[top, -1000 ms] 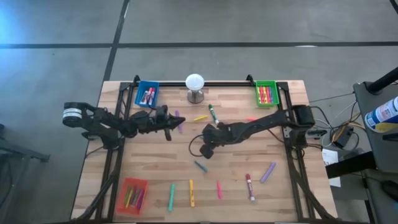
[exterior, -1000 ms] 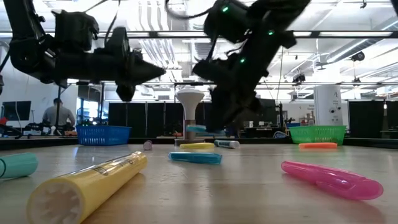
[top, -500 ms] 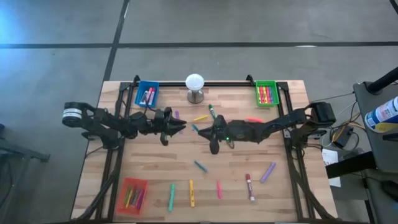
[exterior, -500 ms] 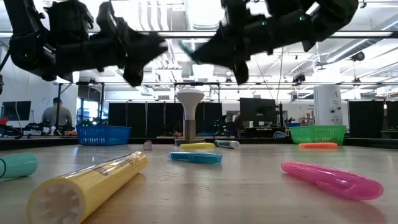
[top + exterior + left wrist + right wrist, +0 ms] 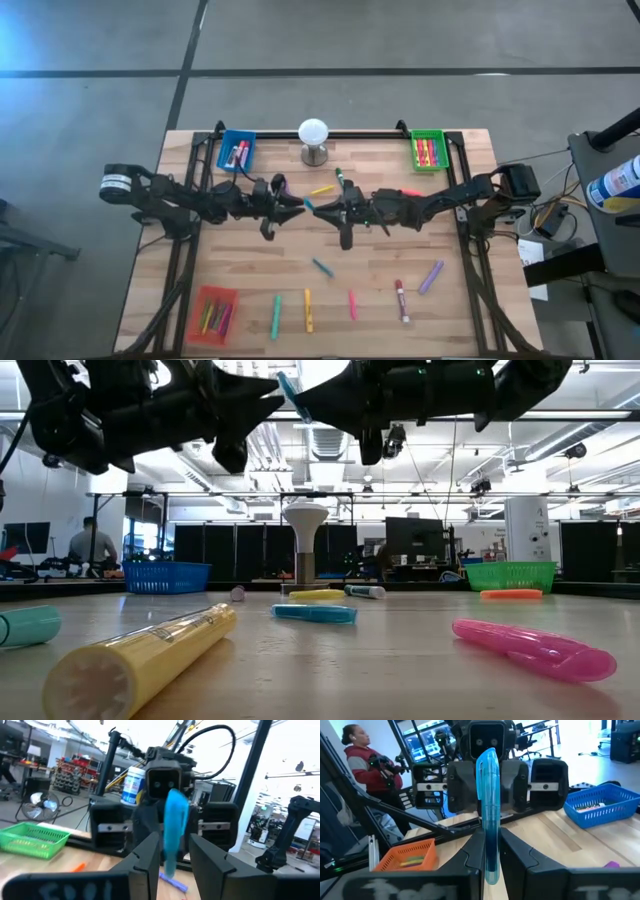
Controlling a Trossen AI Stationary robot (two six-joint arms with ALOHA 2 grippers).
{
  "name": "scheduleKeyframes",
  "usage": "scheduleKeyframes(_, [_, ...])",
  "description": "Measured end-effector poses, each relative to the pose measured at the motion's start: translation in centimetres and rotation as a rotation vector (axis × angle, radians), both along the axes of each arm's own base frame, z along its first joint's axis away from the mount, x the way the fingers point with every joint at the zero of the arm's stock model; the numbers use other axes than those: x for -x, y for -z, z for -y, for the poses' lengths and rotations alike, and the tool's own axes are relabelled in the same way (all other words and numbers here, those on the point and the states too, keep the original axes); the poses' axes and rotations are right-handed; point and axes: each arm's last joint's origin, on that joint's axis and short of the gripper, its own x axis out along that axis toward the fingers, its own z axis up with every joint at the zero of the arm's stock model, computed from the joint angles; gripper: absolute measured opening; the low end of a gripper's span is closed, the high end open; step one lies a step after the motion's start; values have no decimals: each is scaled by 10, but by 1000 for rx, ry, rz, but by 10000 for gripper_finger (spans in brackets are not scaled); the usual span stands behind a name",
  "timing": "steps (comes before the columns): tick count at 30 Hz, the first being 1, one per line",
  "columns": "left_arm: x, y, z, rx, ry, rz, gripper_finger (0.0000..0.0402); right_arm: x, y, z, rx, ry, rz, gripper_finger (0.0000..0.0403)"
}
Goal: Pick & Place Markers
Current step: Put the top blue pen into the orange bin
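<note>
High view: I have both arms meeting mid-table, tip to tip. Right gripper (image 5: 318, 208) carries a blue marker (image 5: 309, 205), its free end poking toward the left gripper (image 5: 292, 205); looks like a handover setup, likely so the left arm can take it to the blue tray (image 5: 237, 151) on its own side. Other markers lie loose on the table (image 5: 380, 270) between and nearer me than the arms. Green tray (image 5: 428, 150) and red tray (image 5: 212, 311) already hold some. White ball on a stand (image 5: 314, 133) sits at the far edge, not involved.

Low view: both grippers are raised well above the tabletop; blue marker (image 5: 288, 392) sits tilted between the two tips.

Left wrist view: L fingers (image 5: 150, 857) stand apart, either side of the blue marker (image 5: 175, 827), gaps visible, so no clamp yet. I judge they are placed ready to close.

Right wrist view: R fingers (image 5: 512, 852) pinch narrow on the marker's (image 5: 488, 820) lower end, leaving the upper length free for the other gripper. A person (image 5: 362, 760) stands beyond the table.
</note>
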Motion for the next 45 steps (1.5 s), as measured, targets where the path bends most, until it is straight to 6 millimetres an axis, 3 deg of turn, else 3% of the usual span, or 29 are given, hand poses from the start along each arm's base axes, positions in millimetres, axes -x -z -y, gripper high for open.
scheduleKeyframes(14, [-11, -16, 2, -50, -5, 44, 100, -1, -1, -2, 26, -34, -6, 36])
scheduleKeyframes(23, [-13, -18, 3, -61, 1, 41, 47, -1, 0, -2, 40, -38, -15, 37])
scheduleKeyframes(31, [-9, -25, 1, -53, -3, 23, 47, 2, 4, -2, 40, -39, -103, 100])
scheduleKeyframes(38, [4, -36, 3, 72, 17, -253, 47, 22, 6, -1, 40, -32, -302, 141])
scheduleKeyframes(45, [19, -40, 31, 280, -18, -677, 47, 43, 29, 1, 61, 19, -397, 107])
